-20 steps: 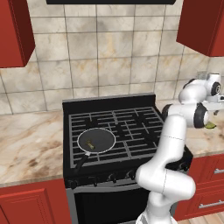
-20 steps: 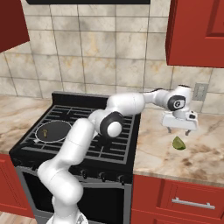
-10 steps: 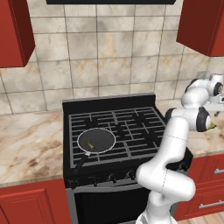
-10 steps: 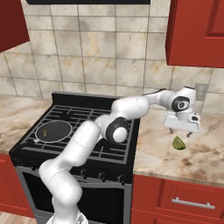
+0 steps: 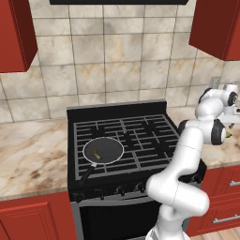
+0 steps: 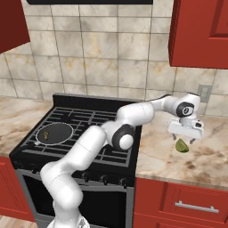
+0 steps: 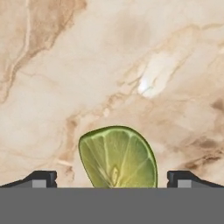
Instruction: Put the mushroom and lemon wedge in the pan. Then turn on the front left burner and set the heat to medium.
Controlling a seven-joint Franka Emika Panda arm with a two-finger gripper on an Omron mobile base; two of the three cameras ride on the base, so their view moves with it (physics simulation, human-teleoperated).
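The lemon wedge [image 6: 181, 145] lies on the marble counter right of the stove, cut face up in the hand view [image 7: 118, 157]. My gripper [image 6: 183, 138] hangs just above it, open, one fingertip [image 7: 42, 178] on each side of the wedge and neither touching it. The black pan [image 5: 108, 145] sits on the front left burner with its handle toward the stove's front. The small tan mushroom [image 5: 97, 153] rests inside it, also seen from the right base camera as the mushroom [image 6: 46, 133] in the pan [image 6: 60, 130].
A row of burner knobs [image 5: 119, 190] runs along the stove's front panel. Red cabinets hang above on both sides. A wall outlet [image 6: 204, 92] sits behind the hand. The marble counter [image 6: 209, 156] stretches on to the right.
The hand has sunk a little toward the lemon wedge, jaws still wide. Pan, mushroom and wedge have not moved.
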